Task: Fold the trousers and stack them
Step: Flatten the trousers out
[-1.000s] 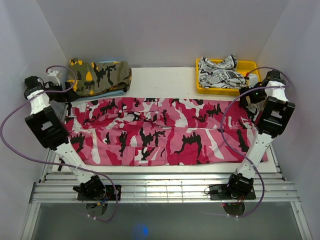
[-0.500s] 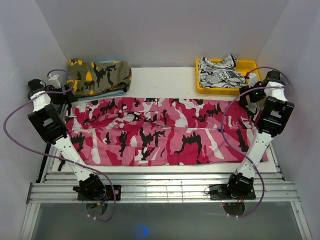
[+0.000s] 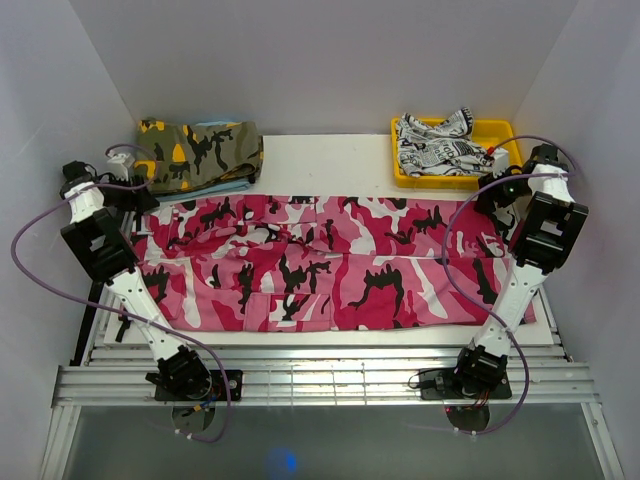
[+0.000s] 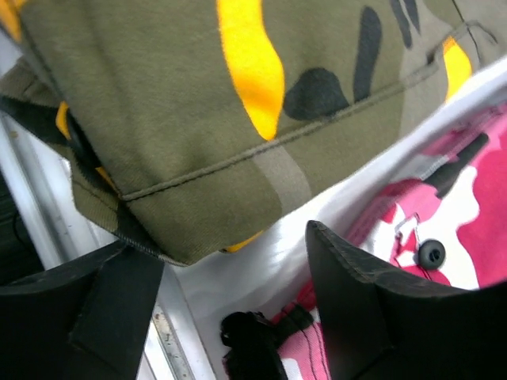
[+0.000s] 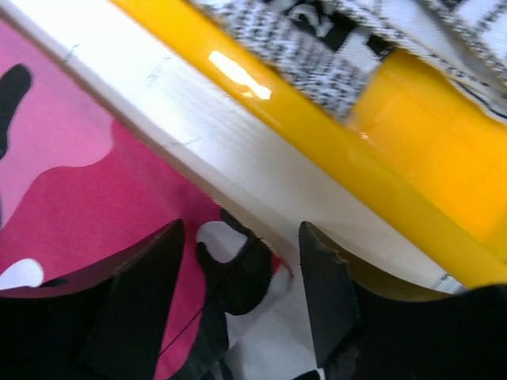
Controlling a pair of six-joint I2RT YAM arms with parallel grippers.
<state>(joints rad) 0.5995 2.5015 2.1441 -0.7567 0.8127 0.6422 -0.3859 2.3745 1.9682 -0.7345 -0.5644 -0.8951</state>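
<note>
The trousers (image 3: 330, 262) lie spread flat across the middle of the worktop (image 3: 320, 160). At upper left, the left gripper (image 4: 226, 269) hangs over their corner beside the olive garment (image 3: 200, 152), jaws apart. At upper right, the right gripper (image 5: 242, 237), jaws also apart, straddles the other corner near the yellow tray (image 3: 505, 130).

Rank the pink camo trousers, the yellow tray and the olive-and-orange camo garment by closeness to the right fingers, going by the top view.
1. Pink camouflage trousers: their right end lies under the right fingers.
2. Yellow tray: just behind, far right corner.
3. Olive-and-orange camouflage garment: far left corner.
</note>
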